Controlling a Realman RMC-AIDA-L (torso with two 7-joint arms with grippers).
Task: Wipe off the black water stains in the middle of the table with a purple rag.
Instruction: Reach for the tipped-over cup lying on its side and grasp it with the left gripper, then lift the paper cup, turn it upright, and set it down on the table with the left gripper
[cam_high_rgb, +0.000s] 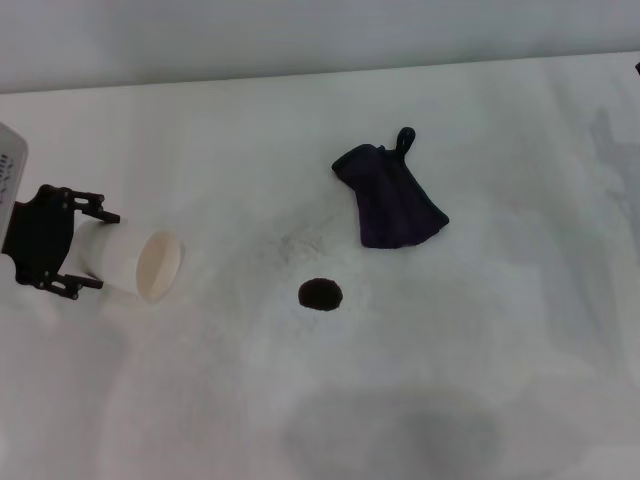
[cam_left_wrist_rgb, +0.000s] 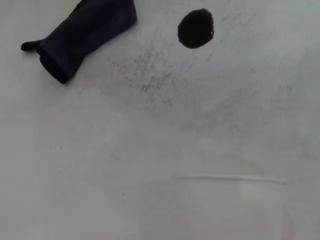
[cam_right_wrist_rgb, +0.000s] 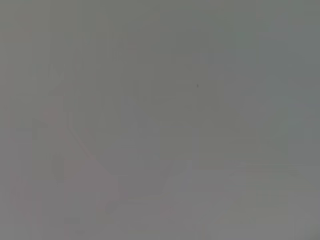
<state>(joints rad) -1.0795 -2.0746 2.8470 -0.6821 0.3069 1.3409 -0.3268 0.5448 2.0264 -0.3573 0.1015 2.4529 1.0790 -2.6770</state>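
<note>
The black water stain (cam_high_rgb: 320, 294) is a small round blot in the middle of the white table (cam_high_rgb: 480, 330). The purple rag (cam_high_rgb: 392, 199) lies crumpled just beyond it, to the right, its loop pointing to the far side. In the left wrist view the stain (cam_left_wrist_rgb: 195, 28) and the rag (cam_left_wrist_rgb: 85, 30) both show. My left gripper (cam_high_rgb: 97, 249) is at the table's left side, shut on a white paper cup (cam_high_rgb: 135, 262) held on its side, mouth toward the stain. My right gripper is out of view.
A faint grey speckled smudge (cam_high_rgb: 295, 243) lies between the cup and the rag, and shows in the left wrist view (cam_left_wrist_rgb: 152, 82). The cup's rim (cam_left_wrist_rgb: 230, 178) shows there too. A grey shadow (cam_high_rgb: 395, 430) falls on the near table. The right wrist view shows only blank grey.
</note>
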